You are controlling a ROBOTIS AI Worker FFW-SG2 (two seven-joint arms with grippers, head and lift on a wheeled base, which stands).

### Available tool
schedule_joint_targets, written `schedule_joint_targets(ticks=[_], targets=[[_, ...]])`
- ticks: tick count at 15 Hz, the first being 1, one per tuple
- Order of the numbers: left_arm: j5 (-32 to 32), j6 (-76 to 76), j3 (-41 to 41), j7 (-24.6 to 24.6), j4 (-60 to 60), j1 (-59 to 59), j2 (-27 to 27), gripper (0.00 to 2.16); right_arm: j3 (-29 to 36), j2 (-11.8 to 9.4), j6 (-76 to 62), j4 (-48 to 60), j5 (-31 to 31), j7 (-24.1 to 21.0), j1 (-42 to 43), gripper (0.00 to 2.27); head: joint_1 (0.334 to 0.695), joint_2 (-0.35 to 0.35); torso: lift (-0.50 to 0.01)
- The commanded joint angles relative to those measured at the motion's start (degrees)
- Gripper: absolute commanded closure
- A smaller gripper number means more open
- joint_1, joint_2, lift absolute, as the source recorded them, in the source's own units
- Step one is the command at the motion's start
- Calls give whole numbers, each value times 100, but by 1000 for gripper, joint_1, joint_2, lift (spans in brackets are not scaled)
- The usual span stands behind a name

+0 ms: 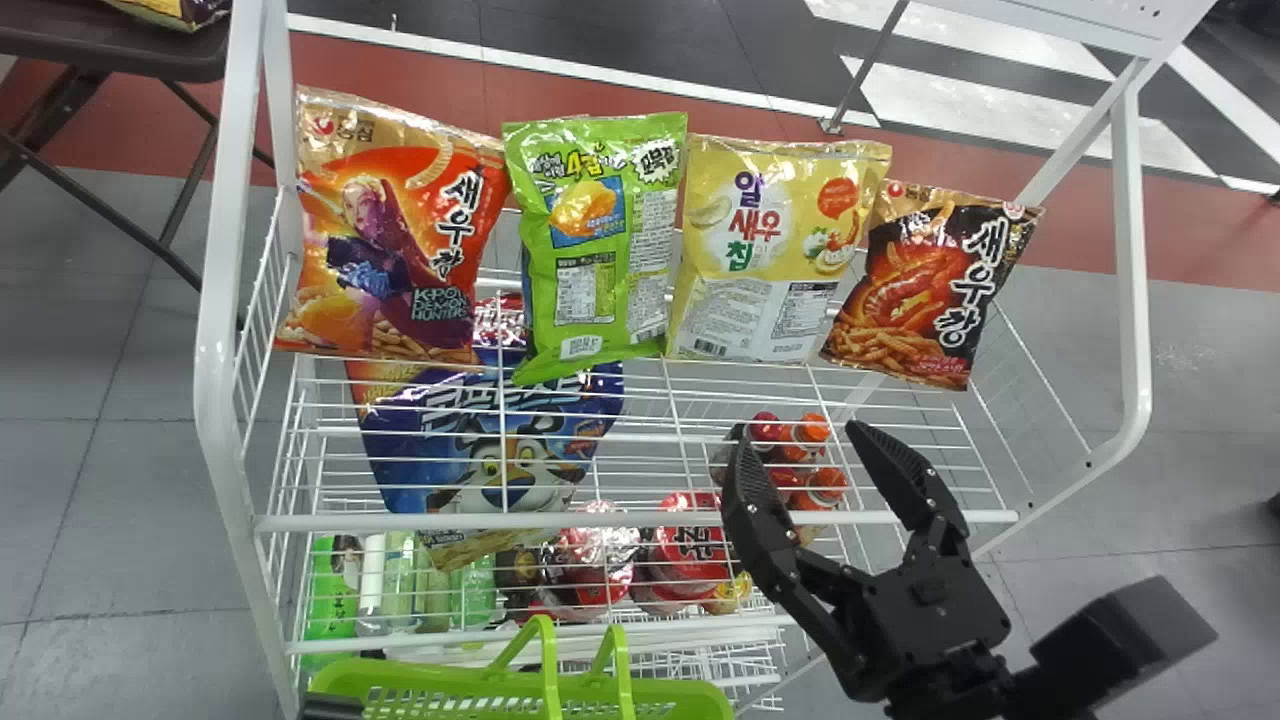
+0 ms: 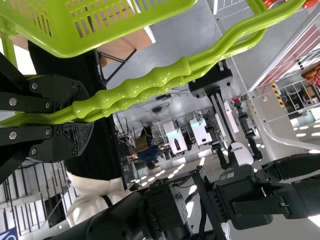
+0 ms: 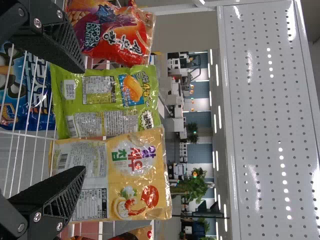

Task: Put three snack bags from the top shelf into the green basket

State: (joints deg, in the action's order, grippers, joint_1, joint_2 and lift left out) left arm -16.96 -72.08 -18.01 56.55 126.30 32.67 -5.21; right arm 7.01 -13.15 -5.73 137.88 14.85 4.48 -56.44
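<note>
My right gripper (image 1: pixel 800 450) is open in front of the top shelf, below the yellow bag (image 1: pixel 780 250) and the dark shrimp bag (image 1: pixel 930 290). Beside the yellow one stand a green bag (image 1: pixel 600 240) and an orange-red bag (image 1: pixel 390 240). From the right wrist view, the open right gripper (image 3: pixel 80 120) has the green bag (image 3: pixel 105 100) and yellow bag (image 3: pixel 115 175) beyond its fingers, touching neither. The green basket (image 1: pixel 450 685) is at the head view's bottom edge. In the left wrist view my left gripper (image 2: pixel 75 117) is shut on the green basket's handles (image 2: pixel 145 90).
The white wire rack (image 1: pixel 640 521) has a front rail below the bags. Lower levels hold a blue bag (image 1: pixel 490 440), red-capped bottles (image 1: pixel 800 450) and red packs (image 1: pixel 690 550). A dark table (image 1: pixel 120 50) stands at the far left.
</note>
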Motion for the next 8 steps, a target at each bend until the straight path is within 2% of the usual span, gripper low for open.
schedule_joint_targets(ticks=[1,8], targets=[[9,75,0,-4,0,20,2,2142,-68,-21,183,-34,0,0,177,137,695,-350,-48],[9,180,-18,-21,-9,38,11,2142,-130,-29,323,-78,0,0,344,137,695,-350,-48]])
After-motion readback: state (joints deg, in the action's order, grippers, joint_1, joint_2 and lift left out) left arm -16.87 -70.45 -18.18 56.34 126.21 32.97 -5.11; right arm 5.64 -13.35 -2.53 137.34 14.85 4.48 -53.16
